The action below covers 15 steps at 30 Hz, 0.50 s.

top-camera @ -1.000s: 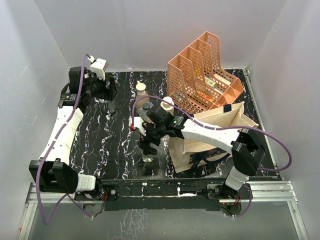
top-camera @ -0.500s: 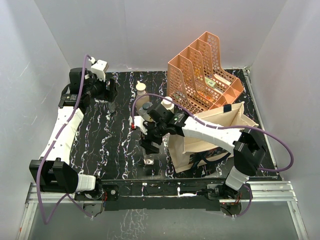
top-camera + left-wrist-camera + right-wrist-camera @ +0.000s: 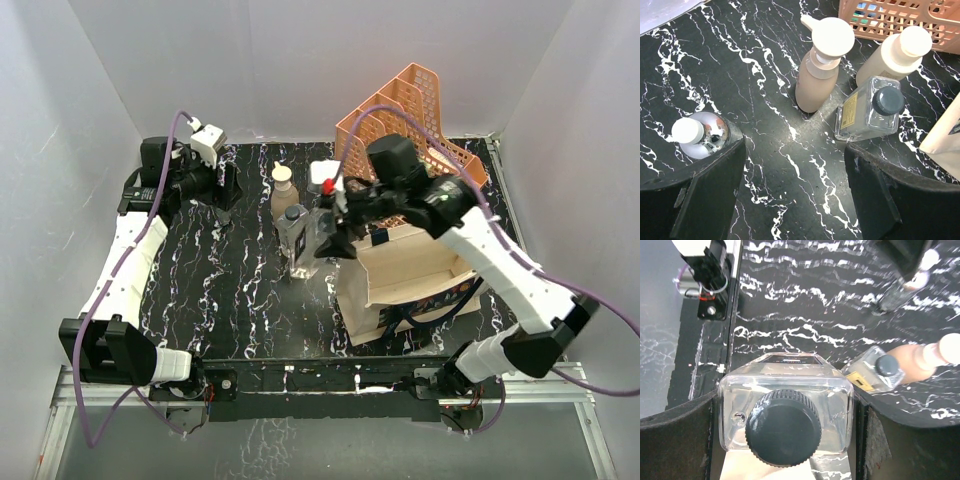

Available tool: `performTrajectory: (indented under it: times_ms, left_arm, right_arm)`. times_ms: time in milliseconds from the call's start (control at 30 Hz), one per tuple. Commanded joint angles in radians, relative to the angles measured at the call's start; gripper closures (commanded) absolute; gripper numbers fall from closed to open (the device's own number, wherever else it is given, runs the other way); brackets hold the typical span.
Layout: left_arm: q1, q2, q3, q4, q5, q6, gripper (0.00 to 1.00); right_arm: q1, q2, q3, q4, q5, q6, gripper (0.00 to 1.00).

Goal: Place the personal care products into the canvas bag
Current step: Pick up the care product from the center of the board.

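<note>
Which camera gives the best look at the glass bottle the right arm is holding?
The right wrist view: the held glass bottle fills it, dark cap towards the camera, clamped between the fingers. The top view shows it small, partly hidden by the right arm. The left wrist view shows only another glass bottle.

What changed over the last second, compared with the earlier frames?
The right claw, shut on a square clear glass bottle with a dark cap, lifted it off the black marbled table and swung back-right toward the beige canvas bag. The left claw stayed open near the silver bottle; the second glass bottle and peach mesh organizer stayed put.
</note>
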Motion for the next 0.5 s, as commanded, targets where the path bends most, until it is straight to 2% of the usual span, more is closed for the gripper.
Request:
performTrajectory:
  times_ms: [0,233,467]
  left_arm:
    - [-0.011,-0.001,0.047,-0.014,0.049,0.031,0.22]
    - [-0.059,0.014,0.059,-0.034,0.046,0.049,0.22]
    - [-0.167,0.026,0.110,-0.134,0.050,0.136,0.22]
  right_arm:
    - [-0.100,-0.111,0.140,0.020,-0.206,-0.017,0.92]
    - [-0.274,-0.213,0.237,-0.014,-0.183,0.019,0.92]
    - [-0.437,-0.307,0.220,-0.051,-0.114,-0.015,0.92]
